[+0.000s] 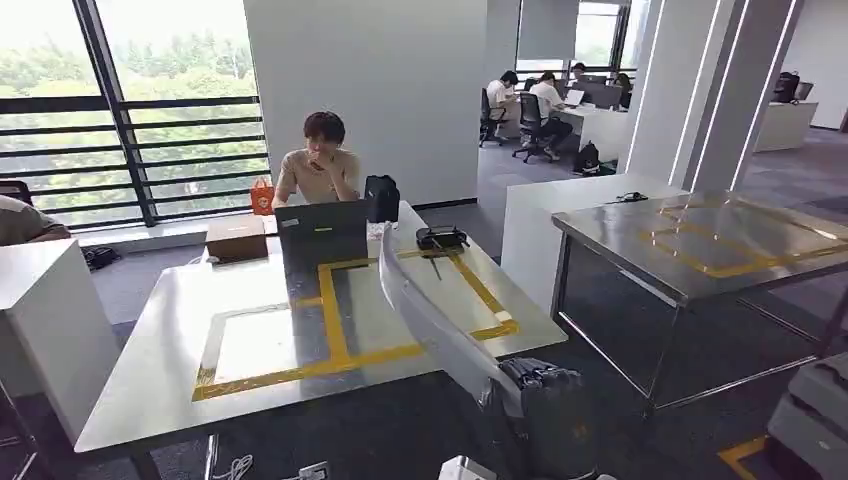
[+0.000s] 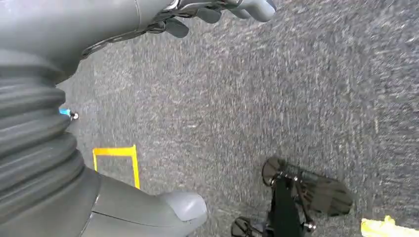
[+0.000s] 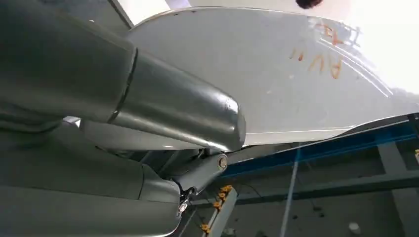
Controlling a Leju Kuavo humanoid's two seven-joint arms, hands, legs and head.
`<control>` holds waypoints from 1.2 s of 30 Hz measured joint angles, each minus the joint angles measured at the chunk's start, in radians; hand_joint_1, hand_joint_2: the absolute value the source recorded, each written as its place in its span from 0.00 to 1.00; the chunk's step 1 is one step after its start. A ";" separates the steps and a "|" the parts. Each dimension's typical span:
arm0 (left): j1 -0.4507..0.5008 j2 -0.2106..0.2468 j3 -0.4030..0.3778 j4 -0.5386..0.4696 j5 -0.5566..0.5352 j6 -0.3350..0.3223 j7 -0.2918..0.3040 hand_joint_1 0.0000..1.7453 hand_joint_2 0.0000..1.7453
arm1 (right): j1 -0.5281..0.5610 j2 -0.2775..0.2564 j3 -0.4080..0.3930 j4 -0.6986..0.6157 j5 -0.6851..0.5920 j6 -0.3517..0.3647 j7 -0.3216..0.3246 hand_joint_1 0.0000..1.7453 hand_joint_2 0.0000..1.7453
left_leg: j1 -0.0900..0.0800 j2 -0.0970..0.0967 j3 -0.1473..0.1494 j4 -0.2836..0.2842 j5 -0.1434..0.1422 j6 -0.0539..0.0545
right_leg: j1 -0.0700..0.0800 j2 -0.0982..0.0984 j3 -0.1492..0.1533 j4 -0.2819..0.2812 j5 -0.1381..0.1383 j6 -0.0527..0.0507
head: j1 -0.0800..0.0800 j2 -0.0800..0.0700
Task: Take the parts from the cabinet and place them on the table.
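Steel table (image 1: pixel 180 370); right robot hand (image 3: pixel 163 118) grips part (image 1: pixel 425 305).

A person (image 1: pixel 320 165) is sitting behind an open laptop (image 1: pixel 322 225); a cardboard box (image 1: pixel 236 238) is lying beside it, with an orange bag (image 1: pixel 262 197) standing behind.

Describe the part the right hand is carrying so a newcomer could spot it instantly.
Start at the steel table with yellow tape outlines, directly ahead in the head view. A long, curved, silvery-white panel rises in front of it, up from the right hand at the lower edge. Unlike the flat laptop and cardboard box on the table, it is held in the air, and the right wrist view shows orange writing on it.
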 joint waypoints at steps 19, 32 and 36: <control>0.011 0.003 0.003 0.001 0.009 0.020 -0.003 0.00 1.00 | -0.005 0.017 0.002 -0.012 -0.004 0.021 0.008 1.00 0.00 | -0.037 0.051 -0.029 0.058 -0.025 0.000 | 0.032 -0.019 0.109 -0.139 -0.002 -0.064 | -0.005 0.000; 0.013 -0.003 0.003 0.001 0.010 0.021 -0.011 0.00 1.00 | -0.020 0.016 0.003 -0.006 -0.012 0.033 0.002 1.00 0.00 | -0.030 0.024 0.047 0.040 -0.078 0.023 | 0.022 -0.011 0.006 -0.100 0.098 -0.031 | -0.005 0.000; 0.011 -0.003 0.003 0.001 0.009 0.024 -0.011 0.00 1.00 | -0.025 0.016 0.004 -0.003 -0.013 0.032 0.003 1.00 0.00 | -0.034 0.022 0.054 0.049 -0.082 -0.005 | 0.030 -0.007 0.024 -0.149 0.079 -0.055 | -0.006 0.000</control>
